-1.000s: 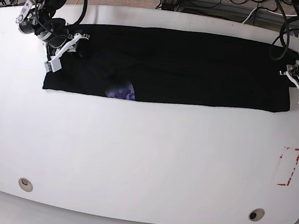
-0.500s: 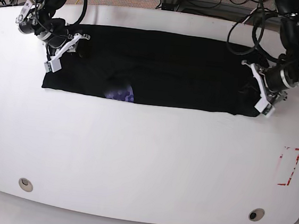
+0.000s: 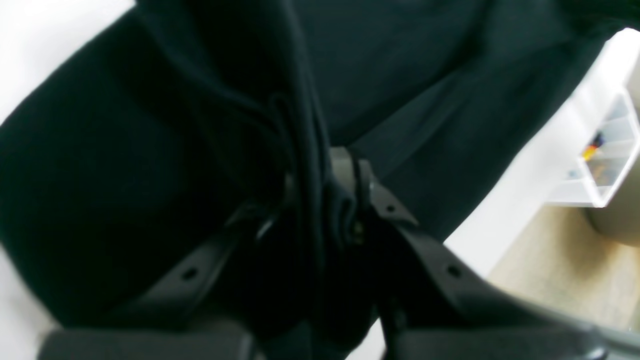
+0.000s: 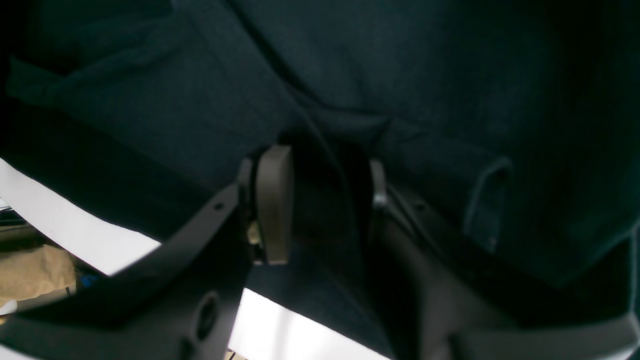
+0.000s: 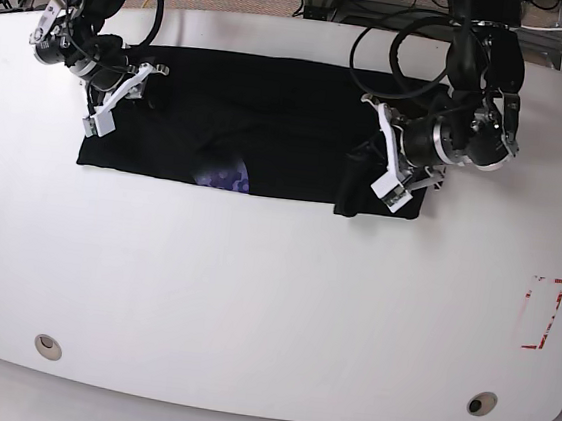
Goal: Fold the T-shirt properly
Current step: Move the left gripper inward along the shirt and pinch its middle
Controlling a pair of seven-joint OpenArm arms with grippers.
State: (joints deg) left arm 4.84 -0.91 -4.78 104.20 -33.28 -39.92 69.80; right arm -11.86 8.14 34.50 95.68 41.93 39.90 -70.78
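The black T-shirt (image 5: 270, 119) lies as a long band across the far part of the white table (image 5: 272, 300). A blue-purple patch (image 5: 226, 178) shows at its near edge. My left gripper (image 5: 384, 153) is over the band's right part, shut on a bunched fold of the T-shirt (image 3: 125, 165). That end is doubled back toward the middle. In the left wrist view, cloth is pinched between the left gripper (image 3: 325, 200) fingers. My right gripper (image 5: 124, 96) holds the band's left end. In the right wrist view, the right gripper (image 4: 325, 200) has T-shirt (image 4: 400, 65) cloth between its pads.
A red-outlined rectangle (image 5: 542, 313) is marked near the table's right edge. Two round holes (image 5: 47, 346) (image 5: 482, 404) sit near the front edge. Cables run behind the table. A clear storage bin (image 3: 607, 155) stands on the floor beyond the table.
My left arm swept from the table's right end toward the middle, pulling the shirt's right end with it, so the band is shorter. My right arm stayed still.
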